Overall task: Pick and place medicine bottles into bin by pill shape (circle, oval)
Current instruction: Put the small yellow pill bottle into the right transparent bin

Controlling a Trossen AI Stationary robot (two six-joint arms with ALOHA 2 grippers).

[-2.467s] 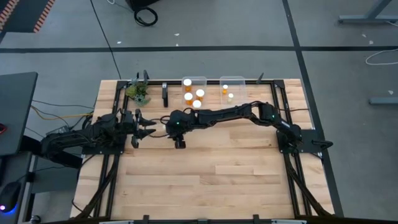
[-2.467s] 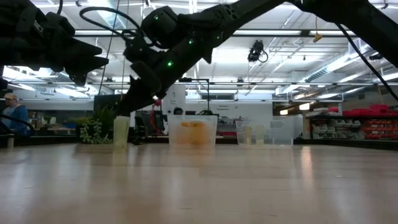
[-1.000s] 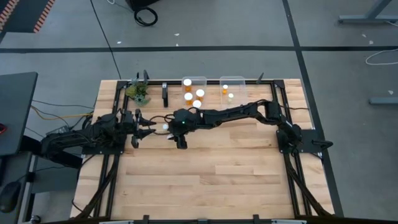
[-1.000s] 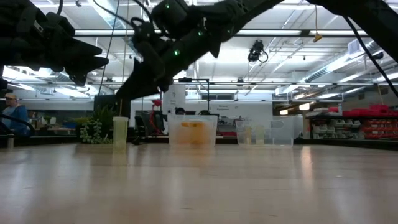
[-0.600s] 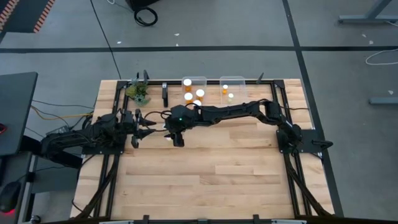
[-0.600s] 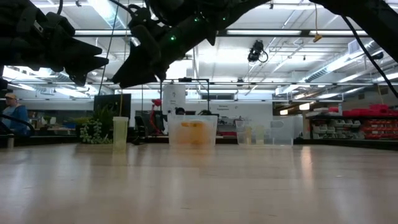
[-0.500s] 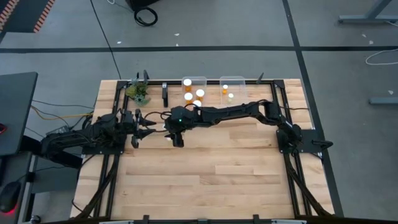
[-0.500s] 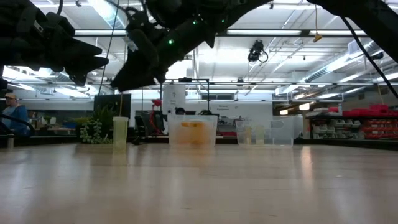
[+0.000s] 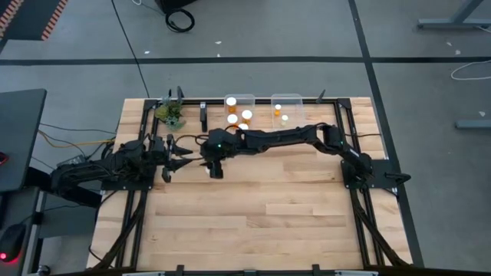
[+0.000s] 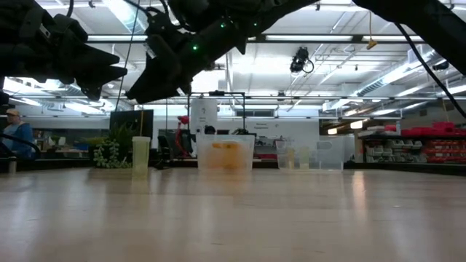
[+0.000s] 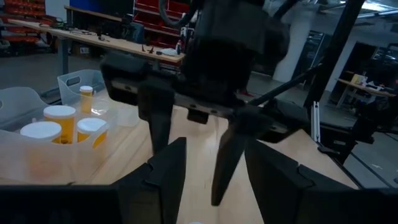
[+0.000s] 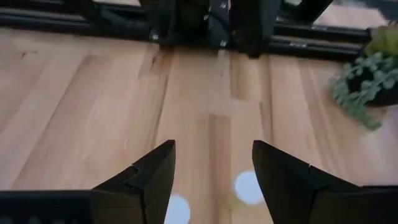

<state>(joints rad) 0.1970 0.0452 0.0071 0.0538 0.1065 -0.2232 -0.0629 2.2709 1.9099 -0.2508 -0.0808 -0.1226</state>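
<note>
Two pill bottles point(image 10: 140, 154) with pale bodies stand upright on their bases on the table, left of the bins. A white round cap point(image 12: 249, 186) shows just below my right gripper. My right gripper point(image 9: 209, 159) hangs above the bottles, fingers open and pointing down, touching nothing; it also shows in the low view point(image 10: 149, 87) and the left wrist view point(image 11: 193, 143). My left gripper point(image 9: 184, 153) is open and empty, level, facing the right gripper. Several orange bottles with white caps point(image 9: 232, 119) stand in the left bin, and two smaller ones point(image 9: 280, 113) in the right bin.
Two clear bins point(image 9: 239, 98) point(image 9: 286, 98) stand at the table's far edge. A small green plant point(image 9: 170, 113) and a dark upright post point(image 9: 203, 115) stand left of them. Bare wood point(image 9: 261, 215) lies toward the near edge. A person point(image 10: 14, 131) sits in the room behind.
My right gripper has risen from close beside a standing bottle to well above it, and has shifted a little toward the table's left edge. The bottle stays standing where it was.
</note>
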